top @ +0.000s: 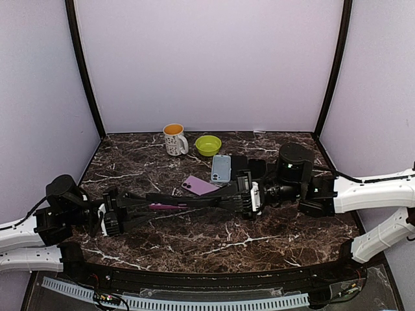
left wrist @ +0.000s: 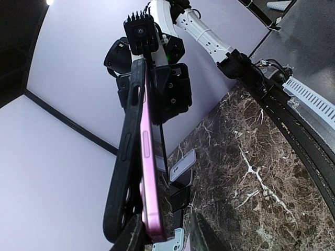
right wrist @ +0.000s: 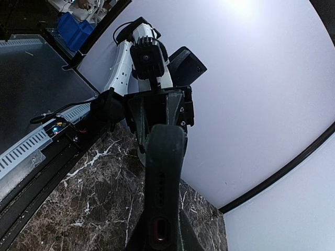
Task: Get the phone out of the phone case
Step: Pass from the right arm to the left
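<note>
Phone point(left wrist: 149, 172), pink and partly peeled out of its black case point(left wrist: 123, 172), is gripped at one end by the left hand point(left wrist: 167, 235). The right hand point(right wrist: 159, 235) is clamped on the case's other end. Both hold it above the bench point(top: 214, 240), with a mug point(top: 174, 138) and a green bowl point(top: 208, 144) behind.

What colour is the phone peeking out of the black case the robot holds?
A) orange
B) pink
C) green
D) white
B: in the left wrist view, the phone coming away from the black case has a pink edge.
</note>
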Tool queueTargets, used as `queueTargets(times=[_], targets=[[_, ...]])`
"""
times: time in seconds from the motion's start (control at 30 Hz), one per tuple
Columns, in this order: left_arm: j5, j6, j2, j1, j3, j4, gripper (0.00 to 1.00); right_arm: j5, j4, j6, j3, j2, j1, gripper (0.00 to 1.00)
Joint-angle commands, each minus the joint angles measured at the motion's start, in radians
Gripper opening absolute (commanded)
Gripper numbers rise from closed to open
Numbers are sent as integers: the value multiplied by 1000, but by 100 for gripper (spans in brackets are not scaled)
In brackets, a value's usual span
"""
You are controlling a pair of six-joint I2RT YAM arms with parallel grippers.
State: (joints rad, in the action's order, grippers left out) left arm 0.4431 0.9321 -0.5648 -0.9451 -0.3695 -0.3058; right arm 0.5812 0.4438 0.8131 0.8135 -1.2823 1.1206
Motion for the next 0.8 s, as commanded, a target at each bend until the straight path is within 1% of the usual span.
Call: queueTargets(times=[0.0,0.1,0.3,0.43,0.5,0.53,0.6,0.63,0.67,0.7,0.73,0.77], targets=[[7,-6,-10,6,2,-20,32,64,136,-17,57,-23,33,0],[11,-12,-9,6,3,-21,32,52,159,-15,58,-47,37,0],[-3,-27,-5,6,3,-32,26,53,191,-2,76,-94,46,0],[-27,-28,-6,6,-1,-37,17,65,194,8,86,-115,52,0],[-43,-24,-6,6,-1,-36,5,68,194,12,85,-122,56,0],[-52,-22,-6,6,0,-34,2,70,195,12,83,-123,58,0],[-66,-18,-6,5,-2,-34,0,59,195,2,72,-118,61,0],[-71,-17,-6,5,-2,-33,0,44,198,-15,61,-110,61,2],[-77,-13,-6,6,-2,-31,0,20,205,-42,46,-100,62,21],[-80,-10,-8,5,-1,-30,0,-15,226,-91,23,-89,62,43],[-84,0,-10,6,-1,-26,0,-57,260,-164,-7,-73,62,56],[-85,6,-15,5,-2,-16,0,-98,290,-241,-38,-57,63,74]])
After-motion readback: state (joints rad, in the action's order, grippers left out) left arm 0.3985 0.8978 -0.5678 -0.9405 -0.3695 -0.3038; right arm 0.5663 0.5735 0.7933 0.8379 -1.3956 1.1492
